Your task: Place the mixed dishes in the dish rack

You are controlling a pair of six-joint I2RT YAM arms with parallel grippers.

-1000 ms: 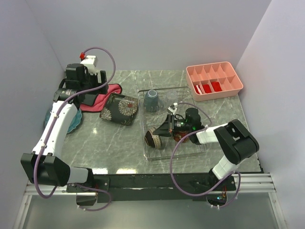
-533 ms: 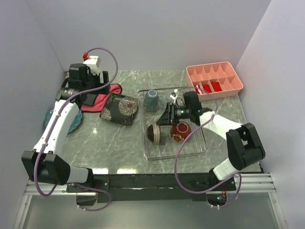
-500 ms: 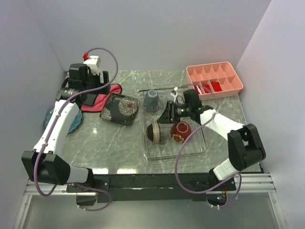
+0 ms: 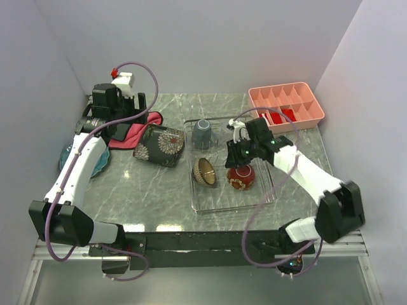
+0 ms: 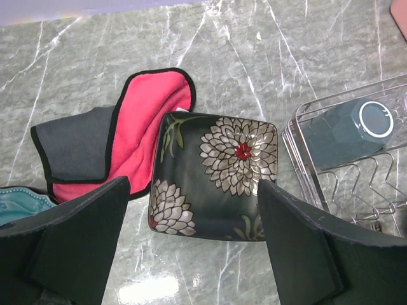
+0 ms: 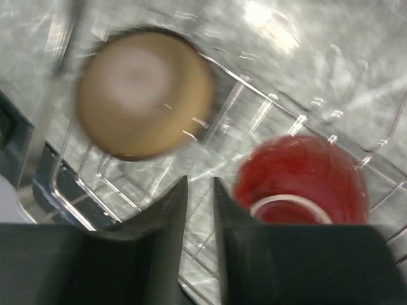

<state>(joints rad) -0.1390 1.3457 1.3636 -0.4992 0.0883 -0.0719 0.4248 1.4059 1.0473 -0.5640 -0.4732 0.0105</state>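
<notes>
The dish rack [image 4: 264, 194] holds a grey-blue mug [image 4: 202, 132] at its far left, a dark cream-lined bowl [image 4: 205, 171] tipped on its side, and a red bowl [image 4: 241, 176] upside down. My right gripper [image 4: 232, 160] hovers above the two bowls, jaws a narrow gap apart with nothing between them [image 6: 199, 184]. The right wrist view is blurred, with the cream bowl [image 6: 143, 95] and red bowl [image 6: 302, 178] below. My left gripper [image 5: 193, 190] stands wide open over the square flowered plate [image 5: 213, 168] on the table. A round blue plate [image 4: 68, 159] lies at the left, half under the arm.
A red-pink cloth [image 4: 137, 127] lies behind the square plate [image 4: 159, 145], partly under its far edge. A pink compartment tray [image 4: 286, 107] stands at the back right. Walls close in the table on the left, back and right.
My right gripper has moved away from the dark bowl to the right. The bowl now lies tipped, cream inside showing. The left arm has barely moved.
</notes>
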